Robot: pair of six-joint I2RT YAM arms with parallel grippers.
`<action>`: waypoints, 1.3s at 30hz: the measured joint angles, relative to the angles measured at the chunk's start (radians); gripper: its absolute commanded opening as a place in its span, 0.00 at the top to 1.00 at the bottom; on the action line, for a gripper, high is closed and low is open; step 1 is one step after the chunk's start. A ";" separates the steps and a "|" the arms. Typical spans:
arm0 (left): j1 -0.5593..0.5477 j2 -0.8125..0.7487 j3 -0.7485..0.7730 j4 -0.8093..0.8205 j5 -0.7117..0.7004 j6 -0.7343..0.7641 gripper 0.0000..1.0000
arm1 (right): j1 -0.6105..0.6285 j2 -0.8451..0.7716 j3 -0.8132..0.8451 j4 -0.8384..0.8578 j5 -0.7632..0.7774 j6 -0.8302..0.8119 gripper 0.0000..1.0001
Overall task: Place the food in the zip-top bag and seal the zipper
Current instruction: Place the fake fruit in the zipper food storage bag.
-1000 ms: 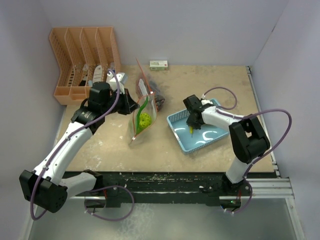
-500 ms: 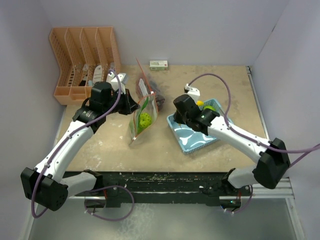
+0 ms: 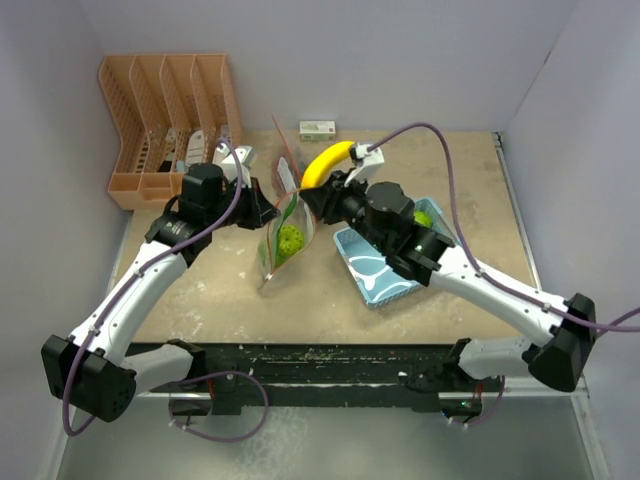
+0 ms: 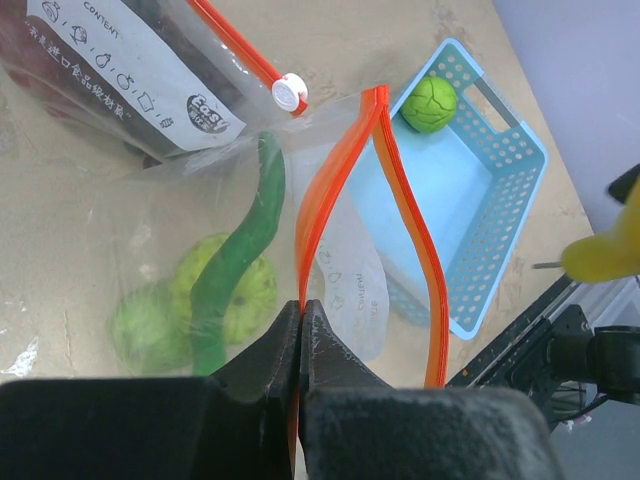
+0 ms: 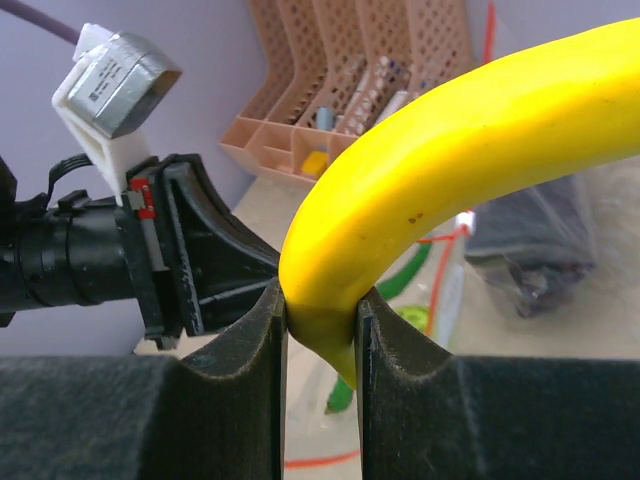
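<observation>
The right gripper (image 5: 320, 300) has left the basket (image 3: 385, 285) (a second ago it was down inside it, toward the table's right edge). It has swung across to mid-table with the banana (image 3: 328, 160) clamped by its lower end between the fingers. The banana arcs up toward the far edge, in the air just beside the bag's mouth. As far as the top view shows, it is not yet in the mouth.

The left gripper (image 4: 300, 325) has not shifted in that time. Its jaws are pinched tight on the zipper (image 4: 318, 200), holding one end of the bag (image 3: 283, 245) up so the mouth gapes toward the basket. Through the plastic show the pepper (image 4: 248, 235) and some round green fruits (image 4: 225, 290) already inside. One more green fruit (image 4: 430, 103) sits in the basket's far corner.

So the pick is done and the step in hand is now insertion. The mouth is a narrow slit and the banana is long and curved (awkward for a flat drop), so it probably has to be tipped and fed in end first. The likely snag is the banana pressing on a lip and dragging the strip out of the left pinch, or folding the bag shut. One fruit in the basket is yet to come, and sealing has not begun.
</observation>
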 measured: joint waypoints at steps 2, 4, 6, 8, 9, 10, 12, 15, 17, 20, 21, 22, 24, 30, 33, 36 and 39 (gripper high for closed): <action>0.000 0.000 0.000 0.003 0.001 0.000 1.00 | 0.013 0.042 -0.002 0.077 -0.016 -0.015 1.00; 0.000 0.000 0.000 0.007 0.002 0.000 1.00 | 0.027 0.088 -0.018 0.164 -0.025 -0.023 1.00; 0.000 0.000 0.000 0.008 0.003 0.000 1.00 | 0.042 0.128 -0.041 0.230 -0.030 -0.027 1.00; 0.000 0.000 0.000 0.008 0.003 0.000 1.00 | 0.059 0.167 -0.049 0.256 -0.031 -0.031 1.00; 0.000 -0.001 0.000 0.008 0.003 0.000 1.00 | 0.068 0.182 -0.050 0.260 -0.030 -0.033 1.00; 0.000 -0.001 0.000 0.008 0.003 0.000 1.00 | 0.079 0.195 -0.051 0.263 -0.026 -0.036 1.00; 0.000 -0.002 0.000 0.008 0.003 0.000 1.00 | 0.103 0.216 -0.053 0.267 -0.014 -0.040 1.00; 0.000 -0.002 0.000 0.001 0.003 0.001 1.00 | 0.135 0.230 -0.053 0.267 0.022 -0.041 0.95; 0.000 -0.002 0.000 -0.004 0.003 0.001 1.00 | 0.149 0.230 -0.053 0.259 0.059 -0.040 0.89; 0.000 -0.002 0.000 -0.018 0.002 0.001 1.00 | 0.167 0.230 -0.051 0.234 0.114 -0.035 0.87; 0.000 -0.002 0.000 -0.024 0.003 0.001 1.00 | 0.169 0.230 -0.050 0.217 0.128 -0.030 0.87; 0.000 -0.002 0.000 -0.027 0.002 0.000 1.00 | 0.169 0.230 -0.048 0.196 0.138 -0.027 0.86; 0.000 -0.002 0.000 -0.016 0.003 0.000 1.00 | 0.171 0.232 -0.048 0.151 0.145 -0.017 0.85; 0.001 -0.007 0.000 -0.010 0.000 0.000 1.00 | 0.176 0.241 -0.049 0.066 0.147 0.008 0.60; 0.000 -0.007 0.000 -0.009 0.000 0.000 1.00 | 0.176 0.252 -0.044 0.033 0.144 0.007 0.49; 0.000 -0.007 0.000 -0.009 0.000 0.000 1.00 | 0.177 0.264 -0.032 0.002 0.144 -0.002 0.43; 0.000 -0.007 0.000 -0.009 0.001 0.000 1.00 | 0.178 0.264 -0.027 -0.025 0.145 -0.006 0.37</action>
